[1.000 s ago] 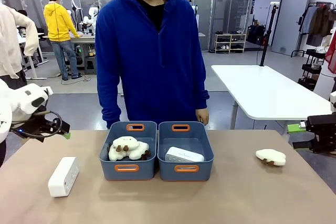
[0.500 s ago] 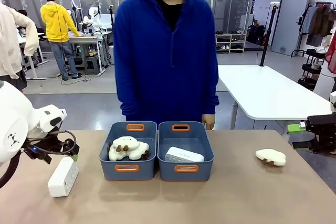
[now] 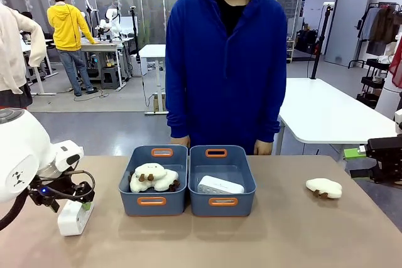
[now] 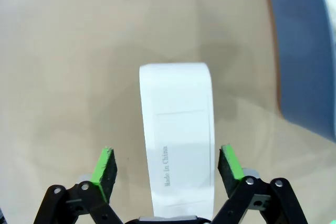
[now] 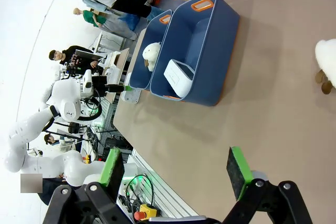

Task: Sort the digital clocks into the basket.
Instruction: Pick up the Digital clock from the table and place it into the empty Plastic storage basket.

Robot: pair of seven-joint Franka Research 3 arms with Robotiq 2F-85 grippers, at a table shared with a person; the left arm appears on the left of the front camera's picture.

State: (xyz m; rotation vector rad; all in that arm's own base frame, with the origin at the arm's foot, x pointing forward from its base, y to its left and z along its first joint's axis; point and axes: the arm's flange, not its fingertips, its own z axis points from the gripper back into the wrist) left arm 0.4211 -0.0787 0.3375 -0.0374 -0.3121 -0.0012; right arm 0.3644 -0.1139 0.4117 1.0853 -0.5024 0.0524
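A white, rounded-edged rectangular plastic digital clock [image 3: 75,216] is seen lying on the tan tabletop [image 3: 282,236], well to the left of the slate-blue rectangular plastic basket [image 3: 242,202] with orange-rimmed handle slots. The left end effector [image 4: 168,163] is positioned over this clock with its green pads [image 4: 105,171] apart, and a gap is visible on each side. A second white digital clock [image 3: 220,185] is found inside the basket. An identical blue bin [image 3: 129,202], set against the basket's left side, is occupied by a cream plush toy [image 3: 152,178]. Another plush toy [image 3: 324,187] is seen well to the basket's right. The right end effector [image 5: 176,169] is held apart, with nothing between its pads.
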